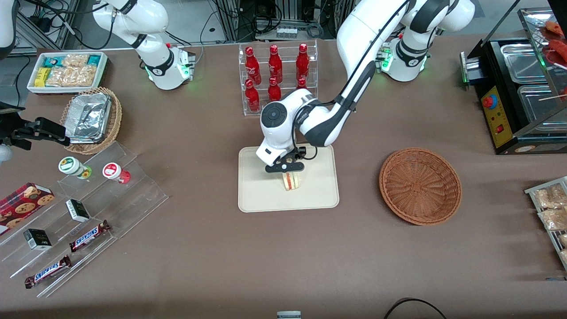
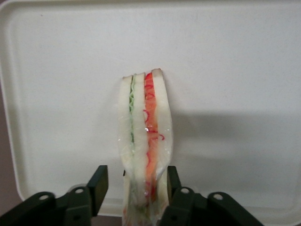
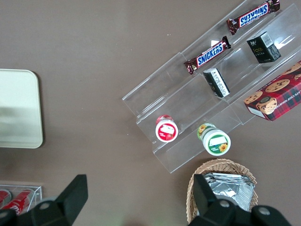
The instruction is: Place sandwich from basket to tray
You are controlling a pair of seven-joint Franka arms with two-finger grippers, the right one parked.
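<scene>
Tray [image 1: 266,199] lies mid-table, cream and low-rimmed, with the sandwich [image 1: 291,180] standing on edge upon it — red and green filling layers facing up toward the wrist camera. The gripper [image 1: 287,168] sits directly above the sandwich [image 2: 146,141], its fingers [image 2: 98,186] on either flank of the bread, one pad touching, the other with a small gap — loosely spread. Toward the working arm's end, apart from the tray, rests the reddish-brown basket [image 1: 420,186].
</scene>
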